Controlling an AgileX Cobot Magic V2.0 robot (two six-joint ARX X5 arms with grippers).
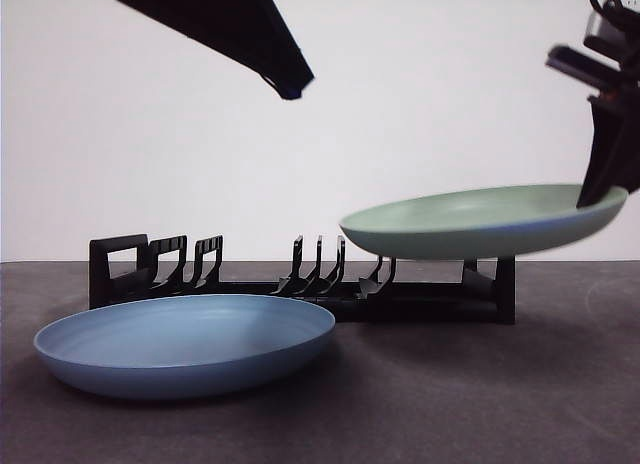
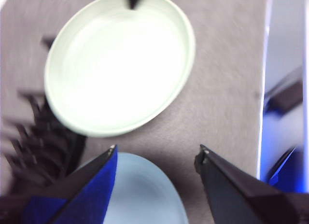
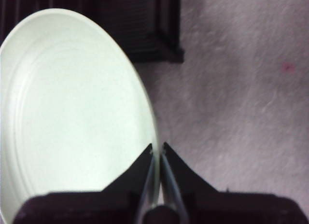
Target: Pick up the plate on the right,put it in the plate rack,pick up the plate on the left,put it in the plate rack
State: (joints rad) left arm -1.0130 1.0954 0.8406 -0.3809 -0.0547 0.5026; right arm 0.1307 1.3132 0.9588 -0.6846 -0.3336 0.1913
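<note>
From the front, we see a green plate [image 1: 485, 222] held clear of the grey table [image 1: 480, 384], nearly level, its right rim tipped slightly up where the right gripper [image 1: 605, 189] clamps it at the picture's right side; that arm is cut off by the right edge. The plate hangs in front of the right end of the black plate rack [image 1: 300, 284] and hides part of it. The rack runs left to right across the table, prongs upright. A blue plate [image 1: 185, 342] lies flat on the table before the rack's left half, covering its lower edge. A dark arm tip [image 1: 285, 82] hangs at upper left. In the left wrist view, the left gripper [image 2: 157, 154] hovers with jaws wide apart and empty above the blue plate [image 2: 140, 195], which is cut off by the picture's edge; the green plate [image 2: 120, 64] shows whole, the rack [image 2: 43, 137] blurred beside it. In the right wrist view, the right gripper [image 3: 158, 147] is pinched narrowly on the rim of the green plate [image 3: 72, 118], washed out almost white, with the rack [image 3: 145, 31] a dark, indistinct shape beyond.
</note>
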